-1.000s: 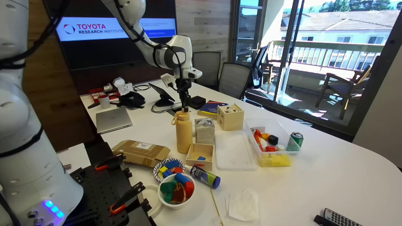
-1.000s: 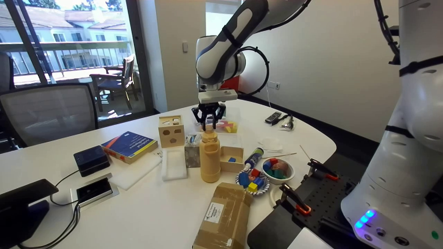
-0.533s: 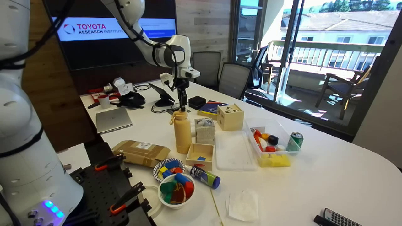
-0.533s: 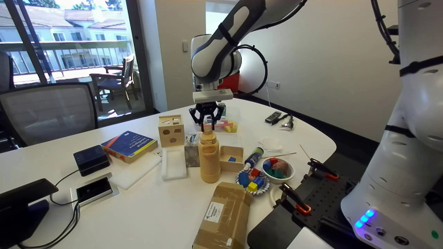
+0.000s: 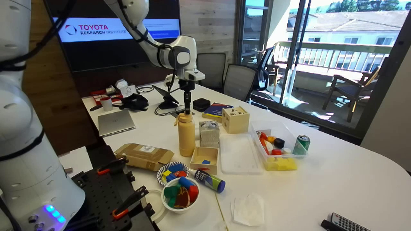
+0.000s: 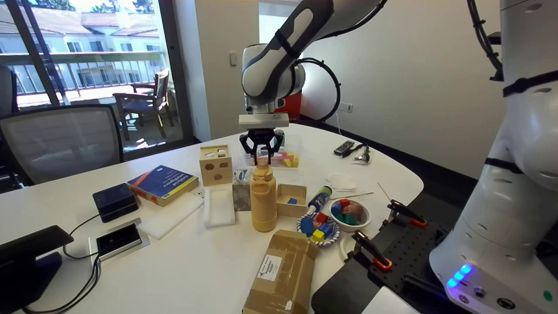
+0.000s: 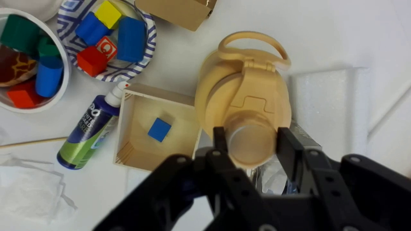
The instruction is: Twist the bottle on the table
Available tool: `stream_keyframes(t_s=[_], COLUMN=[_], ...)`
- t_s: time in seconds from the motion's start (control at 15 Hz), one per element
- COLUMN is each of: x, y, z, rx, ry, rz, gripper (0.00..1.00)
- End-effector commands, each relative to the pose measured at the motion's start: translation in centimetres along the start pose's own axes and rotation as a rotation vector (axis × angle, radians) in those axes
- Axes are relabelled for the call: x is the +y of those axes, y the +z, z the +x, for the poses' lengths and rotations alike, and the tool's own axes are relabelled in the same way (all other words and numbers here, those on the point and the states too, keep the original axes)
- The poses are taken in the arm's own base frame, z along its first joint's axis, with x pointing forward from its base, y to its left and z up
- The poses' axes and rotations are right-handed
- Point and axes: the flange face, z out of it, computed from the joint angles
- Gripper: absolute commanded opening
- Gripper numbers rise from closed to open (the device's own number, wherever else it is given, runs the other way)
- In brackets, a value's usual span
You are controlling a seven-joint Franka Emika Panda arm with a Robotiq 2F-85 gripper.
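The bottle, mustard-yellow with a tapered top and a loop handle, stands close to upright on the white table (image 5: 337,186). I see the bottle in both exterior views (image 5: 187,138) (image 6: 263,207) and from above in the wrist view (image 7: 257,86). My gripper (image 5: 187,111) points straight down over it, and it also shows in an exterior view (image 6: 262,160). In the wrist view the fingers (image 7: 252,138) sit on both sides of the bottle's round top spout and appear to press on it. The bottle's lower body is hidden in the wrist view.
Near the bottle are an open wooden box (image 5: 205,160), a grey tissue-like box (image 5: 209,133), a cardboard package (image 5: 146,155), a patterned bowl of blocks (image 7: 106,73) and a spray bottle (image 7: 88,128). A clear bin (image 5: 279,128) and green can (image 5: 301,144) stand further off.
My gripper and wrist have turned about the vertical axis and shifted slightly. The bottle has shifted a little with them, leaned at its top and come nearer upright. Its handle loop has turned slightly.
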Motion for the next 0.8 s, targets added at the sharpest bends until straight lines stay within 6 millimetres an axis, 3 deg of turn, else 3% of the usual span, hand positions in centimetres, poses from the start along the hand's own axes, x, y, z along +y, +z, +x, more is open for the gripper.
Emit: stream_keyframes(t_s=[0.0,0.73], x=[0.4,-0.2], y=[2.6,5.0], z=[-0.6,-1.7], rx=[-0.06,-0.076], ry=[0.105,0.447], rz=[-0.02,-0.036], gripper=[0.18,0.18])
